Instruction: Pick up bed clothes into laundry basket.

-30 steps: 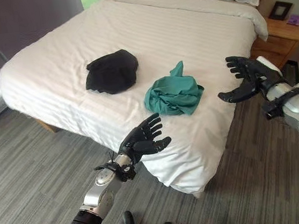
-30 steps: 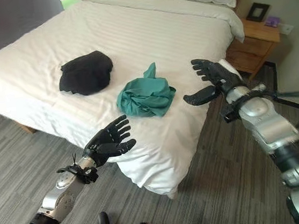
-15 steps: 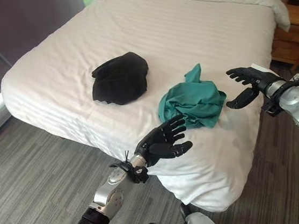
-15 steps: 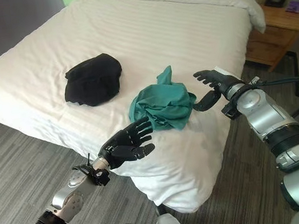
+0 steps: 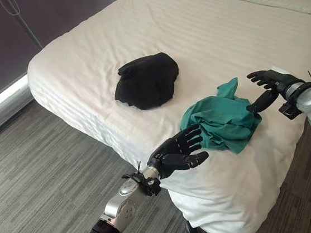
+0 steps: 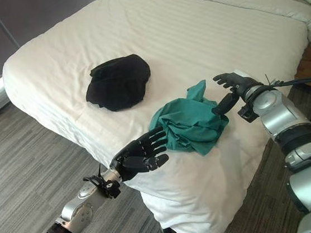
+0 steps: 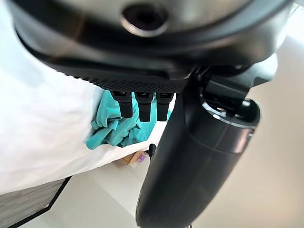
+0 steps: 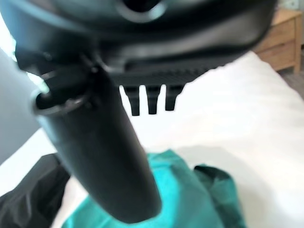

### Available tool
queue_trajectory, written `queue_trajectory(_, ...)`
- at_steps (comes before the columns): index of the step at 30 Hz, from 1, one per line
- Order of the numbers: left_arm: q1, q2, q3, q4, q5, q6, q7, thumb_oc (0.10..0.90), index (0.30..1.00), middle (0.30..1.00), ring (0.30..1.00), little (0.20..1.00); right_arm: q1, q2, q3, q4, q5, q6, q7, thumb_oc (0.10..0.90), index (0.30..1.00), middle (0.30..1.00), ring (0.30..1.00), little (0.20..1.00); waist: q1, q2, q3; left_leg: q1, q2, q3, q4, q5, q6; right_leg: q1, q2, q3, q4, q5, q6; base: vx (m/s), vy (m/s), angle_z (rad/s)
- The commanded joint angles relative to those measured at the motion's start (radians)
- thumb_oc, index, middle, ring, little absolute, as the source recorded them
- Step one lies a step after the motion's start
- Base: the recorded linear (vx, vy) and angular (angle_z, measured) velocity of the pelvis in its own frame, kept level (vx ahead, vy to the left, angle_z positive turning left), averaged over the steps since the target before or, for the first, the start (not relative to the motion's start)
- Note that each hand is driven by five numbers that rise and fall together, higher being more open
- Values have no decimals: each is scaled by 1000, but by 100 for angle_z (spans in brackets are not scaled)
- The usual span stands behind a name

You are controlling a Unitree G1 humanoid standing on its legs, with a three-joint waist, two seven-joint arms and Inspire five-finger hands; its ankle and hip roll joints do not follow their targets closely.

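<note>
Two garments are seen on the white bed (image 5: 229,23): a green garment (image 5: 222,122) near its corner, flanked by the left hand (image 5: 177,150) and right hand (image 5: 266,84), fingers spread, and a black garment (image 5: 147,81). Grey carpet (image 5: 39,180) surrounds it.

Two heaps of clothes on the bed, one hand at each side of the nearer heap.

On the bed (image 5: 229,23), the crumpled garment (image 5: 222,123) lies near the front corner; the second bundle of clothes (image 5: 147,81) lies at 10 o'clock from it, apart. The left hand (image 5: 179,151) is at 7 o'clock of the crumpled garment, just beside it. The right hand (image 5: 268,83) is at 2 o'clock, its thumb at the garment's edge.
</note>
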Motion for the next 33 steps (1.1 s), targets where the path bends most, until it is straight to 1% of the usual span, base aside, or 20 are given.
queue_trajectory(1,4,-23,-17,-122,-40,-79,-29,800,900,900,900,900,-168,3,33,18,-24,-77,-54,800,900,900,900,900,19,-91,-97,3,-56,2,1,-51,-8,20,-29,50,6,18,74,36,-15,11)
queue_trajectory(3,13,-25,-15,-123,-42,-82,-28,800,900,900,900,900,-156,15,39,24,-33,-86,-52,800,900,900,900,900,25,-89,-93,1,-56,-6,1,-50,-8,22,-30,44,6,15,71,22,-19,15)
queue_trajectory(6,20,-30,-20,-132,-53,-88,-22,800,900,900,900,900,-87,59,-24,36,-1,-109,-99,800,900,900,900,900,37,-82,-76,-16,-57,-26,1,-44,-9,13,-32,31,7,13,68,-5,-31,18)
queue_trajectory(7,18,-30,-17,-130,-46,-89,-16,800,900,900,900,900,-28,100,-75,43,14,-113,-118,800,900,900,900,900,42,-79,-67,-29,-58,-33,1,-39,-10,3,-32,26,6,13,66,-40,-18,23)
queue_trajectory(9,18,-30,-11,-128,-38,-91,-12,800,900,900,900,900,5,123,-85,49,4,-113,-117,800,900,900,900,900,46,-77,-64,-34,-58,-35,1,-38,-11,0,-32,25,5,14,65,-6,-23,20)
queue_trajectory(11,24,-27,0,-129,-29,-96,-6,800,900,900,900,900,71,165,-93,113,-49,-109,-118,800,900,900,900,900,55,-73,-50,-49,-58,-46,1,-32,-12,-11,-31,19,5,15,63,-25,-45,9)
queue_trajectory(13,33,-23,11,-142,-24,-93,-4,800,900,900,900,900,148,254,-151,257,-69,-105,-140,800,900,900,900,900,64,-64,-37,-63,-60,-64,1,-26,-12,-20,-31,11,5,16,60,-22,-36,10)
queue_trajectory(14,38,-14,26,-153,-12,-96,-1,800,900,900,900,900,211,308,-181,331,-93,-109,-153,800,900,900,900,900,69,-55,-32,-69,-62,-73,1,-24,-11,-25,-32,9,4,15,59,13,-42,28)
queue_trajectory(15,54,19,78,-189,42,-111,17,800,900,900,900,900,347,381,-256,413,-124,-109,-182,800,900,900,900,900,72,-39,-20,-78,-64,-92,1,-19,-12,-31,-31,7,5,13,54,15,-32,30)
queue_trajectory(16,56,21,77,-191,42,-111,18,800,900,900,900,900,350,383,-258,412,-124,-109,-182,800,900,900,900,900,72,-40,-21,-77,-65,-93,1,-19,-12,-29,-31,6,5,12,54,26,-58,25)
queue_trajectory(17,109,50,142,-240,52,-114,20,800,900,900,900,900,475,435,-300,477,-187,-118,-182,800,900,900,900,900,77,-23,-14,-86,-69,-118,1,-14,-13,-34,-31,1,6,6,50,13,-37,22)
queue_trajectory(18,111,52,142,-243,52,-113,21,800,900,900,900,900,477,436,-300,477,-187,-118,-182,800,900,900,900,900,75,-24,-15,-86,-69,-120,1,-14,-13,-33,-32,-1,6,5,49,44,-72,28)
queue_trajectory(19,175,63,206,-281,47,-118,23,800,900,900,900,900,601,497,-349,520,-232,-118,-196,800,900,900,900,900,77,-9,-14,-92,-72,-139,1,-11,-15,-34,-34,-14,8,-4,46,37,-37,36)
queue_trajectory(20,177,65,206,-282,47,-118,24,800,900,900,900,900,603,498,-349,519,-233,-118,-196,800,900,900,900,900,75,-10,-15,-92,-72,-140,1,-11,-15,-33,-34,-16,8,-5,46,52,-50,40)
queue_trajectory(22,237,74,260,-325,38,-118,19,800,900,900,900,900,719,546,-426,558,-232,-111,-204,800,900,900,900,900,69,3,-20,-92,-77,-153,1,-11,-18,-28,-36,-27,9,-12,44,46,-21,33)
queue_trajectory(25,289,86,306,-374,-3,-110,4,800,900,900,900,900,830,585,-469,585,-245,-103,-188,800,900,900,900,900,54,14,-33,-79,-79,-160,1,-15,-19,-8,-38,-36,7,-23,42,78,-29,31)
queue_trajectory(26,296,88,317,-383,-21,-111,5,800,900,900,900,900,855,590,-467,571,-247,-104,-179,577,566,566,566,566,48,14,-37,-75,-78,-159,1,-16,-19,-3,-38,-35,6,-25,40,78,-37,29)
queue_trajectory(27,300,87,325,-383,-44,-108,-2,800,900,900,900,900,874,597,-467,564,-252,-104,-174,400,300,300,300,300,43,14,-39,-70,-78,-157,1,-17,-19,2,-38,-34,6,-26,40,37,-27,9)
queue_trajectory(30,269,81,374,-389,-98,-139,3,800,900,900,900,900,898,582,-496,517,-208,-110,-182,400,300,300,300,300,26,9,-41,-58,-76,-150,1,-17,-21,10,-34,-28,14,-34,38,-30,-31,3)
queue_trajectory(33,253,67,393,-397,-123,-151,-3,800,900,900,900,900,907,571,-505,499,-197,-115,-187,400,300,300,300,300,29,7,-41,-51,-75,-152,1,-18,-22,17,-33,-32,19,-39,36,-27,-30,-3)
